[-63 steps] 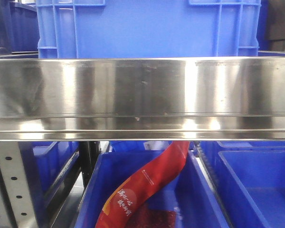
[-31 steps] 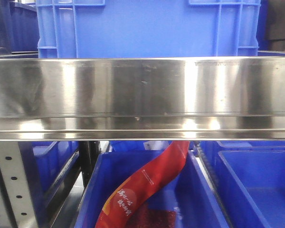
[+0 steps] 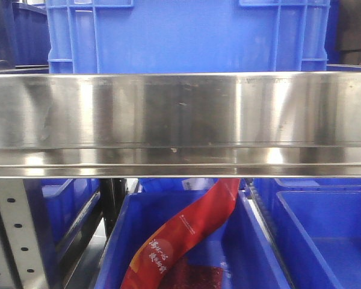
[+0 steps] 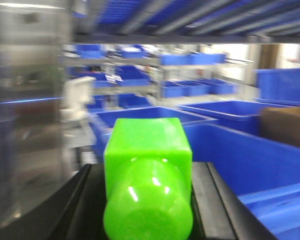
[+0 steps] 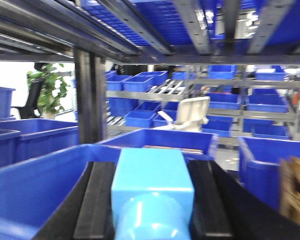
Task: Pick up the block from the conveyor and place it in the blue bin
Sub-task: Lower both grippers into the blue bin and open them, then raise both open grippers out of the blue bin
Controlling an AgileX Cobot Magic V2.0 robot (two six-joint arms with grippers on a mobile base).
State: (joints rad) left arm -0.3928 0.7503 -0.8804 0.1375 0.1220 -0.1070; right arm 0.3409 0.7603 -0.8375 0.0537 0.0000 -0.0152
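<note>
Between the left gripper's [image 4: 149, 195] black fingers [image 4: 92, 210], a green block [image 4: 147, 150] is sitting pinched on both sides, right gripper [image 5: 151, 200] is squeezing a light blue block [image 5: 151, 172] the same way, blue bins [image 4: 240, 155] are showing just beyond both

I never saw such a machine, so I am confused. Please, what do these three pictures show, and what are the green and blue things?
This robot has two arms, each ending in a gripper with a camera at the wrist. The left wrist picture shows the left gripper closed on a green block. The right wrist picture shows the right gripper closed on a light blue block. The front picture faces forward: a steel rail, a blue crate behind it, and a lower bin holding a red packet. Neither arm shows there.
</note>
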